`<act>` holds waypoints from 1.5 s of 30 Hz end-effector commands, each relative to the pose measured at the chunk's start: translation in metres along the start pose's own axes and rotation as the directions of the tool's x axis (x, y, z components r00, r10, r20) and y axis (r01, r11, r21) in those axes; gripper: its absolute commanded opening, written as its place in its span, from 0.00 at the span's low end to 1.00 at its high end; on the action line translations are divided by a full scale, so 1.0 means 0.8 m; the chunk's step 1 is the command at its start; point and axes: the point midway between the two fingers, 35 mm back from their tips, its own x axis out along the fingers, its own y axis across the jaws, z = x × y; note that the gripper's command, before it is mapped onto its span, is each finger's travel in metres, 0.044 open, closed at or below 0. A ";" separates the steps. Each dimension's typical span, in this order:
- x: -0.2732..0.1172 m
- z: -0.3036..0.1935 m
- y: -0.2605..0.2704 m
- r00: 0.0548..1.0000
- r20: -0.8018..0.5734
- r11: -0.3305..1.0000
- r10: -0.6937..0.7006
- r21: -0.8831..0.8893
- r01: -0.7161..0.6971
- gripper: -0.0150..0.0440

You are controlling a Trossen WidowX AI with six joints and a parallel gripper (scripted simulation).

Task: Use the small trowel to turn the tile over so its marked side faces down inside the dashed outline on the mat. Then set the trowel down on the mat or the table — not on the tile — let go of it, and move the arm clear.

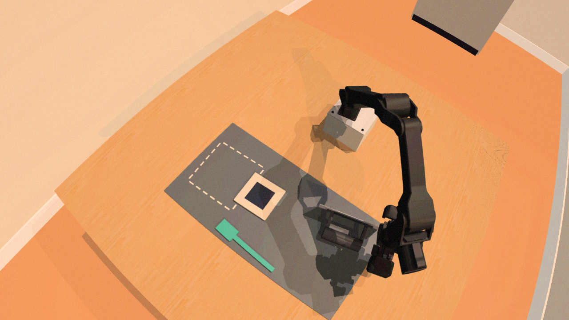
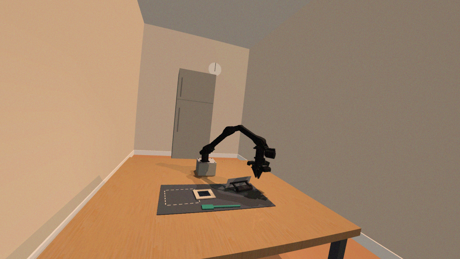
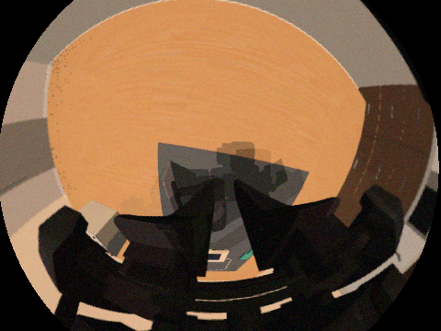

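A cream tile (image 1: 246, 198) (image 2: 204, 194) (image 3: 223, 256) lies flat with its dark square mark up, mostly outside the dashed outline (image 1: 226, 144) and touching its right-hand side. A trowel-like tool (image 1: 340, 238) (image 2: 244, 188) (image 3: 169, 184) rests on the mat, its grey blade tilted up and its black bar handle low. A green flat tool (image 1: 227, 229) (image 2: 207, 206) (image 3: 246, 255) with a long thin handle lies near the mat's front edge. My gripper (image 2: 257, 177) (image 3: 223, 184) points down, partly open with nothing between its fingers. It hangs above the mat's right end, beside the tilted blade in the exterior view.
The dark grey mat (image 1: 181, 190) (image 2: 180, 209) (image 3: 289, 179) lies on the wooden table (image 1: 222, 87) (image 2: 128, 231) (image 3: 207, 83). The arm's grey base (image 1: 344, 133) (image 2: 205, 169) stands behind the mat. The arm's shadow covers much of the mat's right half.
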 end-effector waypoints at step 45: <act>0.027 -0.001 0.091 1.000 -0.002 1.000 0.020 -0.007 -0.020 0.42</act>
